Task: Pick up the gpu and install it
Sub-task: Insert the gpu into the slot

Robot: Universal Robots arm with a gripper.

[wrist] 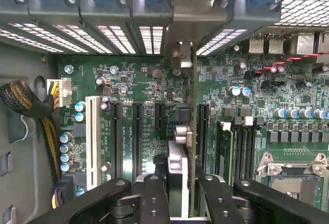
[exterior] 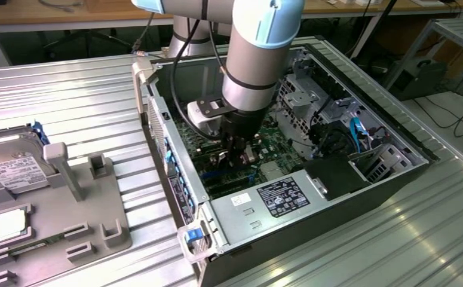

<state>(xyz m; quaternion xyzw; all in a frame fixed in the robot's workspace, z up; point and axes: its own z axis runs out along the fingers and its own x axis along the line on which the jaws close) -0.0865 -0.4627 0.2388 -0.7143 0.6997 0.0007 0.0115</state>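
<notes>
Gripper [wrist: 177,193] fingers sit closest to my wrist camera, pinching the gpu [wrist: 181,147] edge-on, its bracket reaching ahead of the gripper toward the case's rear slots [wrist: 149,36]. I judge it light, stiff and fragile, best held by the board's edges above the motherboard [wrist: 139,90].

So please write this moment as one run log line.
phase: installing | fingers: shut on gpu | gpu: edge-on above motherboard slots, inside computer case

gpu [wrist: 181,147] edge-on (upright) over motherboard
</notes>
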